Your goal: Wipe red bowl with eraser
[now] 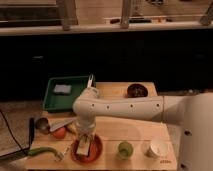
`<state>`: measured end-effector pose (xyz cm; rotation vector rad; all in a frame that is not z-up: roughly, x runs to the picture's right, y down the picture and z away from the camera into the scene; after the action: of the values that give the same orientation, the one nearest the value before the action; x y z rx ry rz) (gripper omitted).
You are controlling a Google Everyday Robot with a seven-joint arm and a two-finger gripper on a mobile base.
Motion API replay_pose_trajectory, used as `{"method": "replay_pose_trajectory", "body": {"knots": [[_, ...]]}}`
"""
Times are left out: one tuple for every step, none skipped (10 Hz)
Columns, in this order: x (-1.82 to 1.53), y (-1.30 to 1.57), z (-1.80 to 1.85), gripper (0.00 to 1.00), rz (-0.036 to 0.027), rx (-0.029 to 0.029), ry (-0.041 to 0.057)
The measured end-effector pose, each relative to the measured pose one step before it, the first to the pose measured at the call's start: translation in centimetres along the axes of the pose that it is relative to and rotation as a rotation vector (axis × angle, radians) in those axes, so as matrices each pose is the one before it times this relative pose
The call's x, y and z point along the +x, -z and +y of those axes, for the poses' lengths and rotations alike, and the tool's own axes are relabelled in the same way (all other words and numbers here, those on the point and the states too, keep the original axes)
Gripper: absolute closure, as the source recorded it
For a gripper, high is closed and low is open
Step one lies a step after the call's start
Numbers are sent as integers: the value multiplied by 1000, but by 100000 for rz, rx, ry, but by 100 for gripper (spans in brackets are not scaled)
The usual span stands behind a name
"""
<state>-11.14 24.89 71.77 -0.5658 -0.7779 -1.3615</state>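
While the white arm [120, 109] reaches in from the right and bends down at the elbow, the gripper [85, 138] sits low over the shallow round orange-red bowl [98, 149] at the front left of the light wooden table [132, 127]. The small whitish-tan rectangular eraser [83, 147] is inside that bowl, tilted, with its top end right at the gripper tip. They look touching, but I can't tell if the gripper is clamped on it or loose.

Just right of the bowl is a small green cup [125, 149], then a white cup [157, 148], all along the front edge. A small dark brown bowl [136, 90] is at the back of the table, well apart from the red one. A green rectangular tray [50, 99] is back left, with a grey rectangular pad [62, 89] in it. Left of the red bowl is a clutter of utensils: a metal cup [42, 125], a green-handled tool [42, 151] and a small orange item [60, 133].
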Motion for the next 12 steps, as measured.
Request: {"method": "replay_pose_trajectory", "body": {"knots": [[-404,-125,-617,100,-358,-151,2454],[-225,-62,-32,100,-349,-389,1291],[-497,-359,33,100,-929,-264,1418],[-1032,-734,59,100,-1420,-430,1691],[-1449,-1260,745,100,-2026,-321,419],[-626,-581,755,100,-1031,-35,-498],[-403,-599,1546,100,-1176,-77,-1731],[102,-74,1156,100,-205,272,-1797],[243,193,908,100,344,243,-1824],[454,666,248,100,1391,438,-1337],[644,1076,-115,100,1867,297,-1044],[736,1201,57,100,1593,-729,-1150]]}}
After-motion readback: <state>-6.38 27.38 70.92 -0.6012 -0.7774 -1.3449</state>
